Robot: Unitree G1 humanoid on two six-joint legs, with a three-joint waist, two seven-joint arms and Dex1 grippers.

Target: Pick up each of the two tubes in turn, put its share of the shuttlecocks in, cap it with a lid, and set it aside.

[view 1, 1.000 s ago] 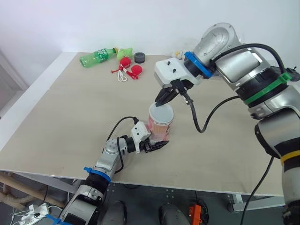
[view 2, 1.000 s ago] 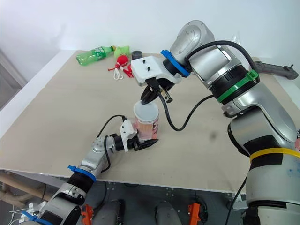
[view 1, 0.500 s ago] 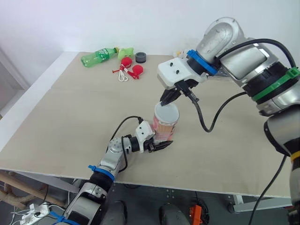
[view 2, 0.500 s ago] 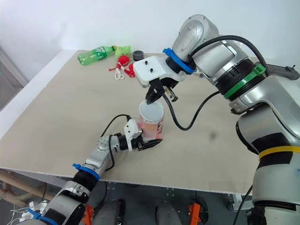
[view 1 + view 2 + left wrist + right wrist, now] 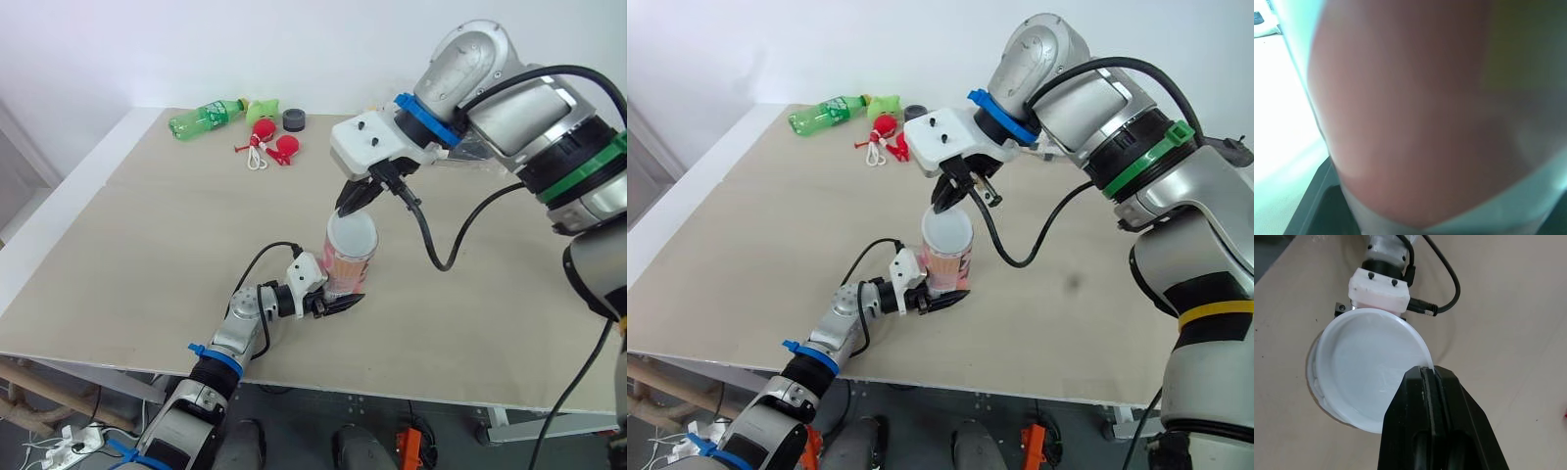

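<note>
A pink tube point(image 5: 349, 272) stands upright on the table, near its front edge. My left gripper point(image 5: 334, 303) is shut on the tube's base, and the tube's wall point(image 5: 1415, 112) sits right against the wrist camera. A white lid point(image 5: 352, 233) lies over the tube's mouth. My right gripper point(image 5: 352, 201) is shut on the lid's far rim from above. In the right wrist view the lid point(image 5: 1371, 367) sits a little off-centre, and a strip of the tube's rim point(image 5: 1313, 382) peeks out beside it. What is inside the tube is hidden.
At the far side of the table lie a green bottle point(image 5: 204, 117), a green toy point(image 5: 262, 108), red objects with a white cord point(image 5: 272, 145) and a dark grey roll point(image 5: 293, 119). The table's front edge point(image 5: 294, 367) runs just below the left arm.
The tube, the lid and both grippers have shifted slightly to the right together. Both grips are unchanged.
</note>
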